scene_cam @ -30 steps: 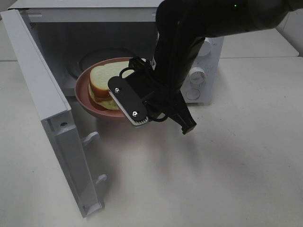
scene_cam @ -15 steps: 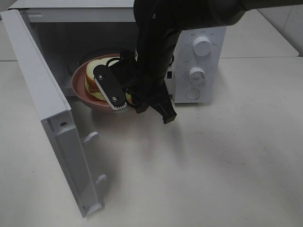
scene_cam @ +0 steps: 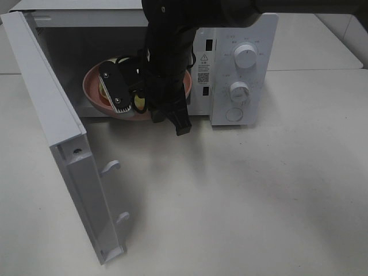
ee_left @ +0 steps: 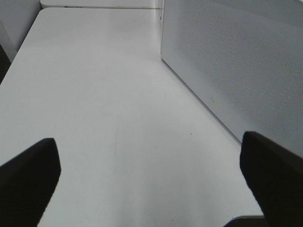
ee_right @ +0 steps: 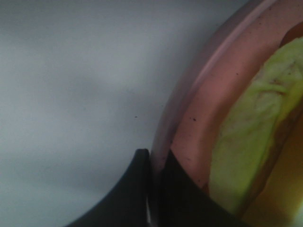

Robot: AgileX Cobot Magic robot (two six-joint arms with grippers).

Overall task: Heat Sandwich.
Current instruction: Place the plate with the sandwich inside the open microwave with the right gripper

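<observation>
**Plate insert: hold it level**

Right tool (ee_right: 154, 163) is pinching the rim of the pink plate (scene_cam: 91, 86), jaws clenched on it. The sandwich (ee_right: 246, 123) is sitting on that plate, just inside the open microwave (scene_cam: 241, 63). Left tool (ee_left: 149, 165) is hanging released over the bench (ee_left: 94, 94), beside the microwave's wall. Judgement: plate needs holding level, centring deeper and setting flat before release, with the wrist clearing the door (scene_cam: 52, 132).
</observation>
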